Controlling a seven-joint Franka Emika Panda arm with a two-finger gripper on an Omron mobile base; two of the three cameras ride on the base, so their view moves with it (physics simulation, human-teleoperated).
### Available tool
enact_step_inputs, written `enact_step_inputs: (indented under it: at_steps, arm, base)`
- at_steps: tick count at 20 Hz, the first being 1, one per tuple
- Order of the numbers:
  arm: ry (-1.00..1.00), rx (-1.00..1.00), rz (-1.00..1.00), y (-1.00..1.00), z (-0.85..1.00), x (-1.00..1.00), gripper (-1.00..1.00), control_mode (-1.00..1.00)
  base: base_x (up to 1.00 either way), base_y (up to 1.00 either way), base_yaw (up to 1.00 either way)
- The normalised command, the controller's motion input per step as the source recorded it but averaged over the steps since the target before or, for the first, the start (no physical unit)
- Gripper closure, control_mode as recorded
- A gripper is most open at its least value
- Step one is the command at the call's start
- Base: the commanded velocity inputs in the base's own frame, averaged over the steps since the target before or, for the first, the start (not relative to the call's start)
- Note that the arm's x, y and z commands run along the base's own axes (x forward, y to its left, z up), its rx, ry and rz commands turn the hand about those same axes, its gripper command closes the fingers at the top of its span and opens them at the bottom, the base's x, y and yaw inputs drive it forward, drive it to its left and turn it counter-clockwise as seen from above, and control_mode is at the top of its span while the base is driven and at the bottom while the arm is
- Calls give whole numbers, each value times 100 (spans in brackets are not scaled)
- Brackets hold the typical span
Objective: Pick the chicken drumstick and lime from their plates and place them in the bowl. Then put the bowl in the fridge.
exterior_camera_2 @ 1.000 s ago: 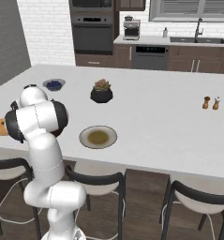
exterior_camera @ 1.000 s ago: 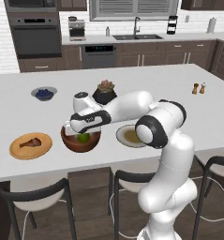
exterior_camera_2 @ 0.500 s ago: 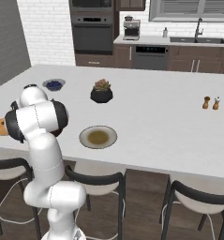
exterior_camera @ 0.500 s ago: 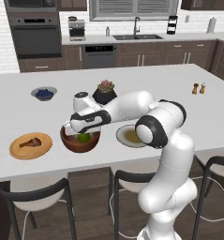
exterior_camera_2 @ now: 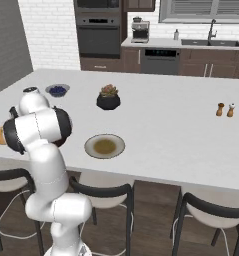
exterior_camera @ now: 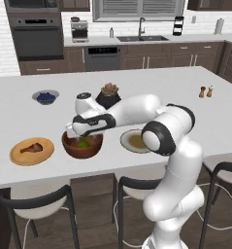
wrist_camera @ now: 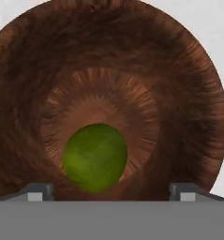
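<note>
Lime (wrist_camera: 95, 157): small, round, mottled yellow-green, lying loose on the floor of the bowl (wrist_camera: 188, 117), a little off the centre rings, touching neither finger. Bowl: deep, round, reddish-brown wood with ringed grain inside, standing on the white island counter (exterior_camera: 151, 82) between the two plates; in the left base view the lime (exterior_camera: 83, 144) shows as a green patch inside the bowl (exterior_camera: 82, 148). Gripper (wrist_camera: 111, 190): poised directly above the bowl mouth, jaws spread wide, holding nothing, the finger tips (wrist_camera: 37, 192) set far apart on either side of the lime. Chicken drumstick (exterior_camera: 31, 147): brown, thick end tapering to a thin bone end, lying on the orange-tan wooden plate (exterior_camera: 20, 156) left of the bowl. Pale grey plate (exterior_camera: 128, 135) with olive centre: right of the bowl, partly covered by the arm's elbow in the left base view, bare in the right base view. Other items: black succulent pot (exterior_camera: 107, 97) just behind the bowl; small grey-blue bowl of blueberries (exterior_camera: 45, 97) farther back left; salt and pepper shakers (exterior_camera: 206, 91) close together far to the right. Obstruction: the white forearm (exterior_camera: 132, 109) reaches across above the bowl and hides part of its rear rim.
</note>
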Motion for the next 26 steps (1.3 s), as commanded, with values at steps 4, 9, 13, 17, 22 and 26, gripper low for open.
enact_step_inputs:
  at_steps: [4, 9, 13, 17, 22, 26]
  arm:
    - [-12, -1, -8, -2, 96, -47, -100, -100]
    - [-2, 0, -22, -3, 75, -89, -100, -100]
    - [-7, 0, -25, 21, 68, -87, -100, -100]
    - [-4, 0, -17, 57, 58, -63, -100, -100]
    - [0, 0, -13, 43, 38, -59, -100, -100]
    - [-1, 0, -11, 50, 29, -37, -100, -100]
  base:
    - [0, 0, 0]
    - [0, 0, 0]
    - [0, 0, 0]
    - [0, 0, 0]
    - [0, 0, 0]
    - [0, 0, 0]
